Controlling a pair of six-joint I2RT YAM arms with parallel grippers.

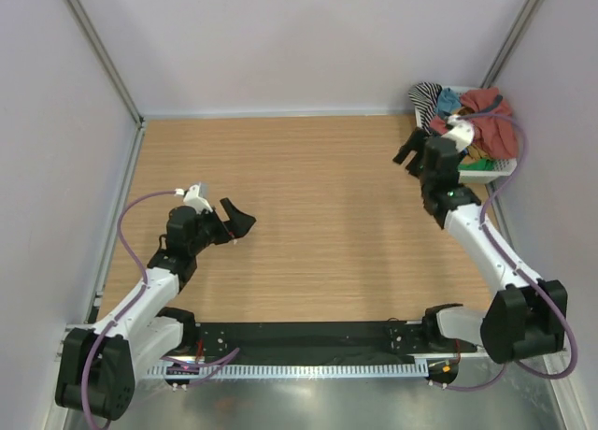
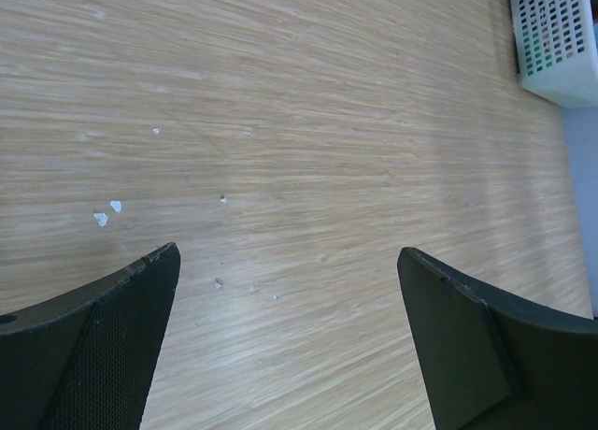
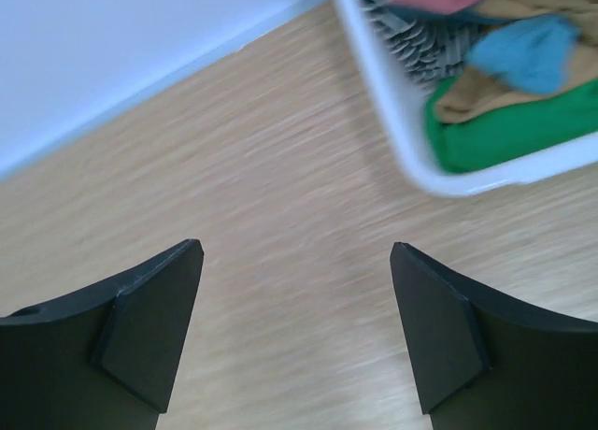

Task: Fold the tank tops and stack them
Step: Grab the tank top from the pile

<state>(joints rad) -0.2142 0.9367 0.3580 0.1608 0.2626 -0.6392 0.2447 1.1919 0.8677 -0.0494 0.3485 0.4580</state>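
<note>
1. Tank tops (image 1: 476, 112) sit heaped in the white basket (image 1: 503, 171) at the table's two o'clock corner, none folded yet.
2. Your right gripper (image 1: 418, 159) hovers just beside it, jaws wide and empty; reach over the rim and pinch one top only.
3. Left gripper (image 1: 235, 224), open and empty, hangs at eight o'clock.
4. Wood-grain table (image 1: 318, 187), pale walls (image 1: 280, 47) close on three sides.
</note>
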